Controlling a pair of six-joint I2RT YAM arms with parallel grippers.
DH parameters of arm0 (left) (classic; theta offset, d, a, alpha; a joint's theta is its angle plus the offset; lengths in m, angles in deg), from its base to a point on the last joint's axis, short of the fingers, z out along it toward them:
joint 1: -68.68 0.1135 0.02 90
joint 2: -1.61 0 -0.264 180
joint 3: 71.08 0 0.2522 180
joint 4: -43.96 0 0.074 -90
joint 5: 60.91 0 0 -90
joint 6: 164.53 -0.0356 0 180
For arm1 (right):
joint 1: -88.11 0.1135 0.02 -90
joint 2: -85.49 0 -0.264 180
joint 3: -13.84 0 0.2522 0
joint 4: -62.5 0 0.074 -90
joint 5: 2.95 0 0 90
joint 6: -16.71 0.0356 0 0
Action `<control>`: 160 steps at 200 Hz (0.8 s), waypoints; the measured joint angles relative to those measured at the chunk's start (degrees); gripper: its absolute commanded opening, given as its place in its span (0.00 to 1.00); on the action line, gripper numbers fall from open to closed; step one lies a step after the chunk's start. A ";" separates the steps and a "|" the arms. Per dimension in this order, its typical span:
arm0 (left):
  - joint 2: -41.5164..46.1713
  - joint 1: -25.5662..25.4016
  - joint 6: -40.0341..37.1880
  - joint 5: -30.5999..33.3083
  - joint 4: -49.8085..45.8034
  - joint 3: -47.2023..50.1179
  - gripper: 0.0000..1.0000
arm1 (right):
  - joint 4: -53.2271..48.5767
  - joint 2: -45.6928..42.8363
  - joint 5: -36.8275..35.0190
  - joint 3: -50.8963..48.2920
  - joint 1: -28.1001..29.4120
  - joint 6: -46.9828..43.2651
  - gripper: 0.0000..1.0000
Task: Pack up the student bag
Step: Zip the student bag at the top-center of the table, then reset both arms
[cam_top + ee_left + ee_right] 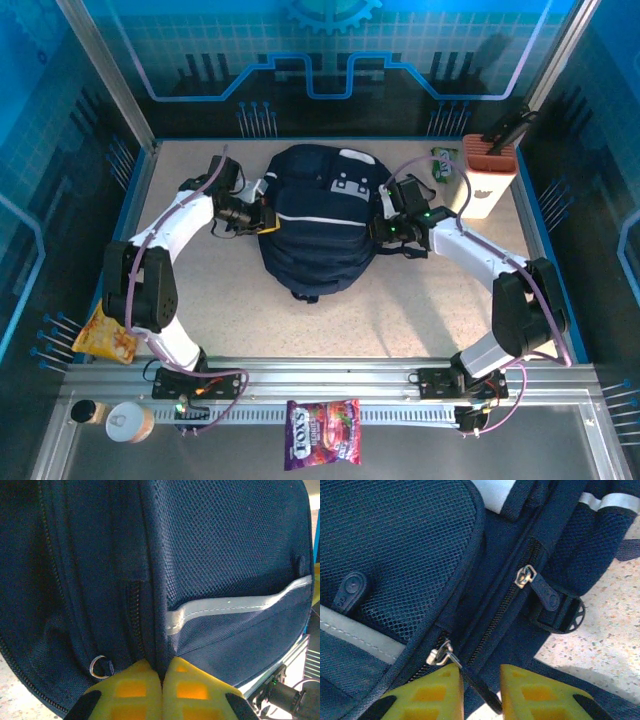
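Note:
The student bag (315,225), dark navy with thin white stripes, lies flat mid-table between both arms. My left gripper (265,217) is at its left edge. In the left wrist view its yellow fingers (132,690) are shut on a fold of the bag's fabric (160,650), beside a zipper line and a small metal ring (99,666). My right gripper (378,228) is at the bag's right side. There its jaws (481,672) stand a little apart, and the black pull tab (480,687) of a silver zipper slider (440,655) lies loose between them, against the left finger.
A second zipper slider (525,576) and a black buckle (560,612) sit further along the bag. A white container with a brown lid (485,180) and a green packet (443,162) stand at back right. An orange snack pack (105,335), a cup (130,422) and a candy bag (322,433) lie near the front.

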 measured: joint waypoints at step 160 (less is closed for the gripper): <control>32.37 5.66 7.50 46.05 35.67 34.10 0.99 | 24.55 -30.38 -25.92 -30.77 -8.26 -0.13 1.00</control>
